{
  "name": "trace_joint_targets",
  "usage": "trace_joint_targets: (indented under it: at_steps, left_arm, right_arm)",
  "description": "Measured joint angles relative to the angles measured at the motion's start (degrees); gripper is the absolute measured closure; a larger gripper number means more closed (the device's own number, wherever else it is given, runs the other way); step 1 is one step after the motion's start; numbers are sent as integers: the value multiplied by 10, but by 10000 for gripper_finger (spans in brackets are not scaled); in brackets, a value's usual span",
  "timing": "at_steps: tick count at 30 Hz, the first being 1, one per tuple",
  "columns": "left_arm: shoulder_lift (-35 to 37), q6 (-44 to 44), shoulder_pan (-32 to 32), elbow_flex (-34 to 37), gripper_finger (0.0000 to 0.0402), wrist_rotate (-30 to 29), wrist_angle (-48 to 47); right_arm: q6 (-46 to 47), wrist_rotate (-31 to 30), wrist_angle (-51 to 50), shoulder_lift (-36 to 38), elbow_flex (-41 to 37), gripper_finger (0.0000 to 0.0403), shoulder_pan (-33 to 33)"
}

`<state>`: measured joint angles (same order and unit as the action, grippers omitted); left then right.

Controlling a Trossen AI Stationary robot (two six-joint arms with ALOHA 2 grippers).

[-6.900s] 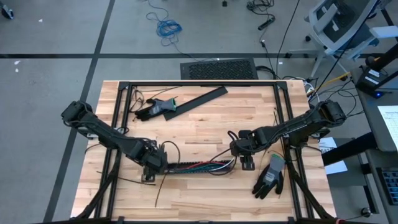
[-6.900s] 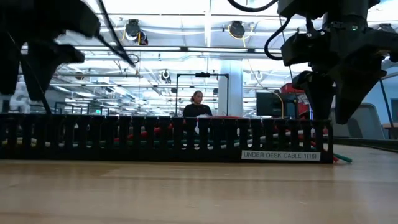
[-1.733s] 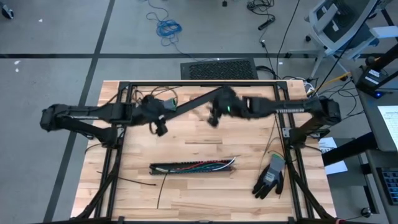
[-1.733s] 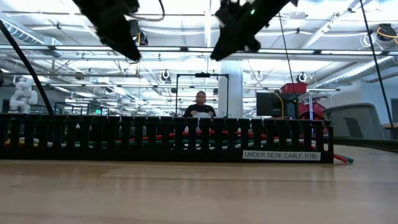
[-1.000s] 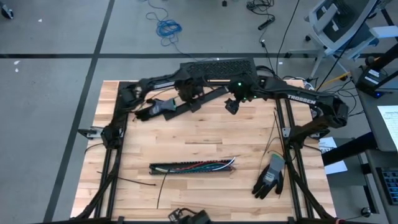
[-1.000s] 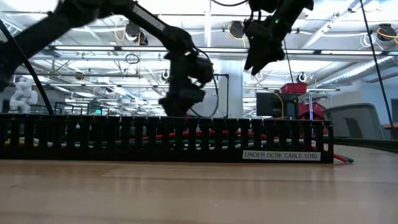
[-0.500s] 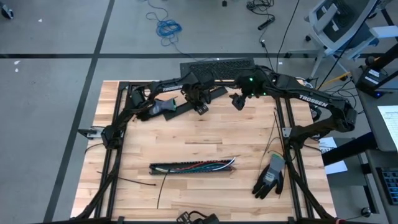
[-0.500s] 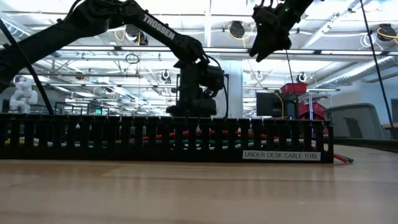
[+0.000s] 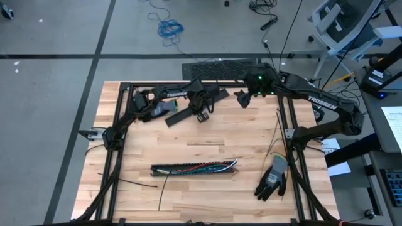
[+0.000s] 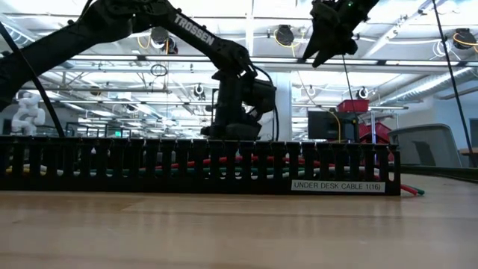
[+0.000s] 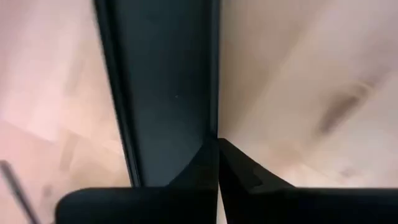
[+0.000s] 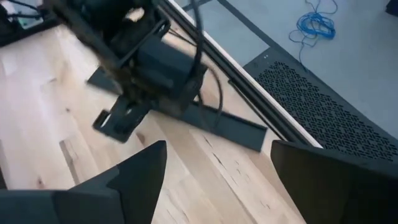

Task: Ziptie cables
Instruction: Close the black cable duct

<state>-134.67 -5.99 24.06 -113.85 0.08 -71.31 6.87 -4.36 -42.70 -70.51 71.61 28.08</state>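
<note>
A long flat black strip (image 11: 165,87) runs across the pale wooden worktop (image 11: 298,81), filling the middle of the left wrist view. The left hand (image 11: 217,163) sits right over the strip's middle part, its two dark fingers (image 11: 239,171) pressed together with only a hairline seam between them (whether they pinch the strip's edge or merely rest above it cannot be told). A thin dark line (image 11: 15,186) lies on the wood off to one side of the strip, blurred.
</note>
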Motion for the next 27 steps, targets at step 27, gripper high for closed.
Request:
trace_joint_targets:
  at_steps: [27]
  left_arm:
    - [188,214,-171,16,401,72,17]
  right_arm:
    - [162,6,-238,133,0,119,-1]
